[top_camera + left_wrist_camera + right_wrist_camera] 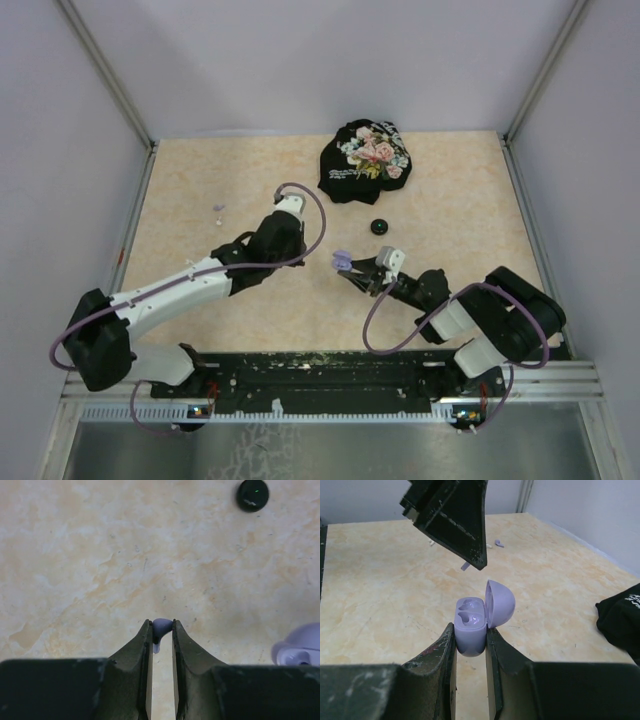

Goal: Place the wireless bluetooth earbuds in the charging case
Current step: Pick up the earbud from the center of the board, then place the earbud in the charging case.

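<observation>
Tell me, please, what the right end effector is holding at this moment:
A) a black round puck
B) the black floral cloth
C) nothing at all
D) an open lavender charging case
D: in the right wrist view the right end effector is clamped on the lavender charging case, which is hinged open.
</observation>
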`<move>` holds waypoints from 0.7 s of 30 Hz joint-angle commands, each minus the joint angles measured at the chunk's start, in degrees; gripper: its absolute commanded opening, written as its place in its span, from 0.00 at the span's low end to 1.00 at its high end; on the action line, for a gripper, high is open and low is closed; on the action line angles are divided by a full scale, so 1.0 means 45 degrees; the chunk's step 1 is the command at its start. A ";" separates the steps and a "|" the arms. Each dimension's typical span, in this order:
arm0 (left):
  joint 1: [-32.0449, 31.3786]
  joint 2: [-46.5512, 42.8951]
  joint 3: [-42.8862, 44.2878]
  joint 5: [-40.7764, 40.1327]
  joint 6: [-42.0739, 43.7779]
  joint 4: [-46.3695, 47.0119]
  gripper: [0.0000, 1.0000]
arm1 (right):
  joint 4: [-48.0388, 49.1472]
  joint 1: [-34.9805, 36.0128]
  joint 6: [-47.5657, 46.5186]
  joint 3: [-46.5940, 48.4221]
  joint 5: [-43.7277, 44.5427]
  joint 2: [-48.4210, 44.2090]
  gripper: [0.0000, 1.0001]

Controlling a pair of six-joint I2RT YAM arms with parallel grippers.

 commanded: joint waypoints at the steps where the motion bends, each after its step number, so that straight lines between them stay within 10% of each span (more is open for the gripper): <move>1: -0.0622 -0.0914 -0.0331 -0.0319 0.0599 0.1703 0.11 | 0.2127 0.0124 -0.0267 -0.0086 0.0461 -0.0309 0.00; 21: -0.2940 -0.1715 -0.2060 0.0420 0.1420 0.8000 0.11 | 0.2125 0.0132 0.0092 -0.0249 0.1512 -0.0551 0.00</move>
